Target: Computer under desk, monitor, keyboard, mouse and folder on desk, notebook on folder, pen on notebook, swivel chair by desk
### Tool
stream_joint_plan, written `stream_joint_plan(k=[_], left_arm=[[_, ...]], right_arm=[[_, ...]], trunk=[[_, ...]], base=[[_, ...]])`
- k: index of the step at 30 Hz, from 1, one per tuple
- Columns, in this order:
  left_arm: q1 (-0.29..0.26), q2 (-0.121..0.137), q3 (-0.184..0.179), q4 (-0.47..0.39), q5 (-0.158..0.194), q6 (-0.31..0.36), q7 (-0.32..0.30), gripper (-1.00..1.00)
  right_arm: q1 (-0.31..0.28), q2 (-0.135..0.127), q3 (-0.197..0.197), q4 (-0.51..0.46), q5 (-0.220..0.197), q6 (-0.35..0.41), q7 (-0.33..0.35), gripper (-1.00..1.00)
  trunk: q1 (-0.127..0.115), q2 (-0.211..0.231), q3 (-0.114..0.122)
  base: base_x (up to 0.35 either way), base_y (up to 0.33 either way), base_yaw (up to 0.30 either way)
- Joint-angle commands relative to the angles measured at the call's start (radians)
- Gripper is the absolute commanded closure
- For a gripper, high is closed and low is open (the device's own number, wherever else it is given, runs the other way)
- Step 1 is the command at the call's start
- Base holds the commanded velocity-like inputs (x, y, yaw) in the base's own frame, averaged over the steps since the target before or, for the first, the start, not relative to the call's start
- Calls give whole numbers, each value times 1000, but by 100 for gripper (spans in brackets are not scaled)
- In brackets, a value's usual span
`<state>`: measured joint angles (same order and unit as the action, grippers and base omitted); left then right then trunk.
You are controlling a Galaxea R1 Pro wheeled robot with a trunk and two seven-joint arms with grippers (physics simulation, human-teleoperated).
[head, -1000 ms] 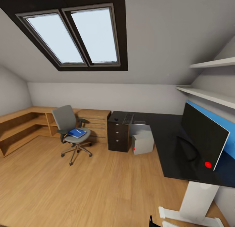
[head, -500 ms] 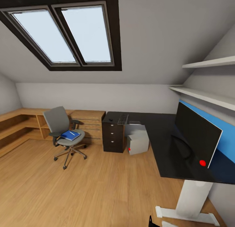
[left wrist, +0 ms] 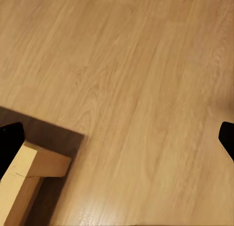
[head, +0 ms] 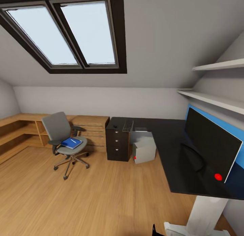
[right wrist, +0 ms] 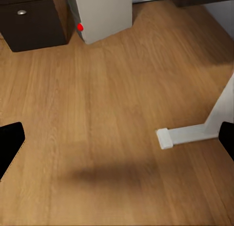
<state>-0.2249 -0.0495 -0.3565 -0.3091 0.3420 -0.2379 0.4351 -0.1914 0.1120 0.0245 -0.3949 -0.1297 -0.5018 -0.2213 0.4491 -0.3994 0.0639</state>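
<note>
The flat bright blue folder [head: 72, 142] with the thin white pen [head: 73, 141] on it lies on the grey upholstered swivel chair [head: 63, 140], well apart from the long black L-shaped desk [head: 169, 141]. Since 1 second ago the whole view has shifted, so the robot moved, not the furniture; no step is begun. Both the left gripper [left wrist: 117, 138] and right gripper [right wrist: 117, 145] hang spread over wooden floor [left wrist: 136, 80].

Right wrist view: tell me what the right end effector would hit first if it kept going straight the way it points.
Probably the bare wooden floor. The right end effector, open, aims at boards between the computer and the desk's white foot; neither seems to lie in its line, though depth is unclear.
</note>
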Motion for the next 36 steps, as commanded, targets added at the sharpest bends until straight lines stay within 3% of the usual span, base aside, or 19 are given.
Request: stream_joint_plan(k=[1, 10, 24, 36], left_arm=[[-1, 0, -9, 1, 9, -4, 5, -100], [-1, 2, -8, 1, 10, -4, 5, -100], [-1, 4, -7, 1, 11, -4, 5, -100], [-1, 5, -7, 1, 11, -4, 5, -100]], right_arm=[[0, 0, 3, 1, -8, -4, -1, -100], [0, 0, 4, 1, -8, -4, 0, -100], [0, 1, 5, 1, -8, -4, 0, -100], [0, 11, 5, 4, -9, -4, 0, -100]], trunk=[[1, -1, 0], [1, -1, 0], [1, -1, -1], [1, -1, -17]], base=[[329, 75, 0], [327, 127, -13], [303, 209, -224], [324, 92, -44]])
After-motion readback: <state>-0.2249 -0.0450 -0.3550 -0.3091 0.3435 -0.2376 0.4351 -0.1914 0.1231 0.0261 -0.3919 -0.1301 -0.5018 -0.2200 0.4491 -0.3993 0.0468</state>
